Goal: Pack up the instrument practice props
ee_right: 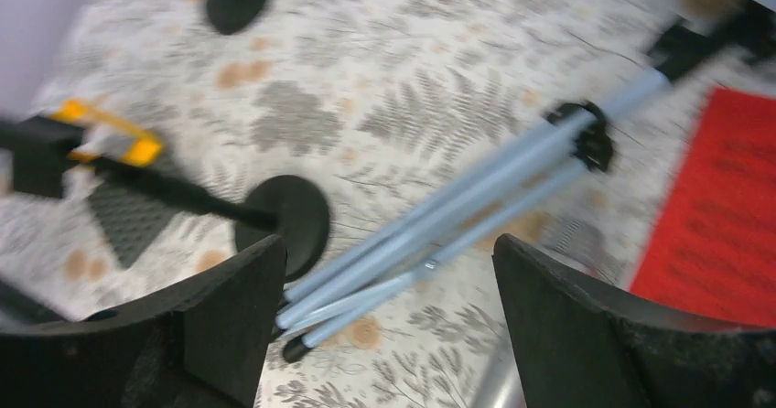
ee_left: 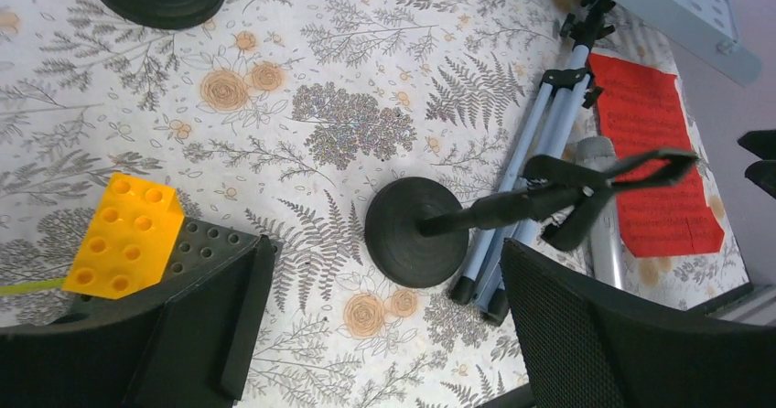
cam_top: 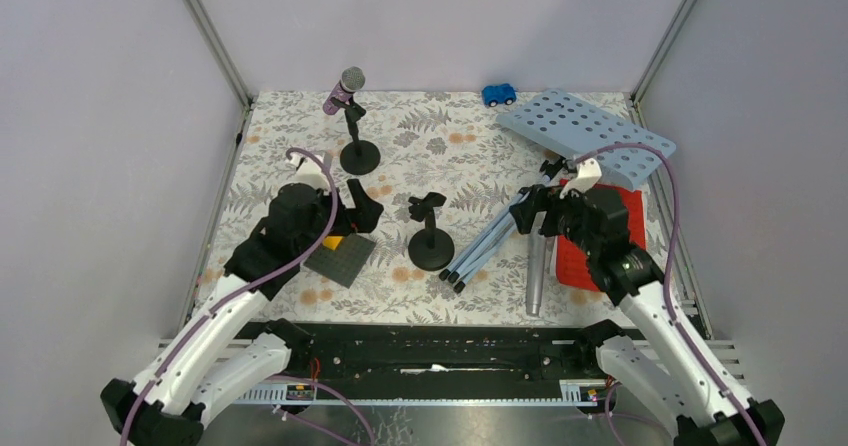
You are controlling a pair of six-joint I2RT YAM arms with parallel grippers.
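Note:
A purple microphone (cam_top: 343, 91) sits in a black round-based mount (cam_top: 360, 156) at the back. A second, empty mount (cam_top: 430, 248) stands mid-table and also shows in the left wrist view (ee_left: 416, 231). The pale-blue perforated holder (cam_top: 585, 134) lies tipped over, its tripod legs (cam_top: 490, 244) folded together. A red music sheet (cam_top: 605, 236) lies under my right arm, with a silver microphone (cam_top: 537, 278) beside it. No white sheet is in view. My left gripper (cam_top: 355, 214) is open and empty. My right gripper (ee_right: 393, 335) is open over the tripod legs (ee_right: 458, 216).
An orange brick (ee_left: 123, 234) sits on a dark grey studded plate (ee_left: 215, 243) under my left gripper. A small blue toy car (cam_top: 498, 94) stands at the back edge. Metal frame posts and grey walls enclose the floral mat (cam_top: 470, 156).

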